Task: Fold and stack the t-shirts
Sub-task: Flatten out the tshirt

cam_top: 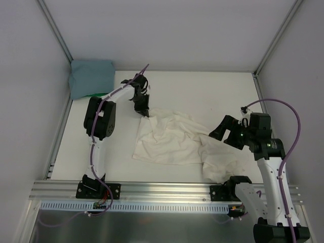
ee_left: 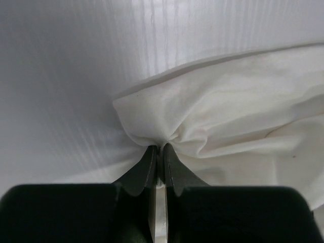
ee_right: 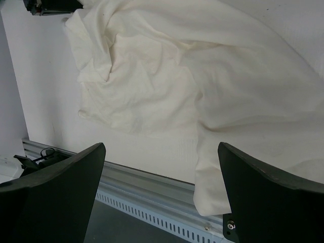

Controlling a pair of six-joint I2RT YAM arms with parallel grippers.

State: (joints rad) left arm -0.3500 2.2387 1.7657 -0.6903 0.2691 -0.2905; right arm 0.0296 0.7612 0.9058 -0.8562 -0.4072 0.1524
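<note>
Your left gripper point(ee_left: 158, 148) clamped the cream t-shirt point(cam_top: 167, 139) at 11 o'clock; your right gripper point(ee_right: 161, 145) hovered wide open, empty.

A white tabletop point(cam_top: 202, 93) sits inside a pale enclosure, with a plain back panel point(cam_top: 167, 30) and side walls joined by slanted metal corner posts point(cam_top: 54, 30). An aluminium rail point(cam_top: 167, 189) lines the near edge. The light is soft and even.

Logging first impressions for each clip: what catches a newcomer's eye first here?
A crumpled cream t-shirt sprawls across the middle of the table, its far-left corner pinched in the shut left fingers. The right fingers hang wide open over its right side. A folded teal t-shirt sits in the far-left corner.
</note>
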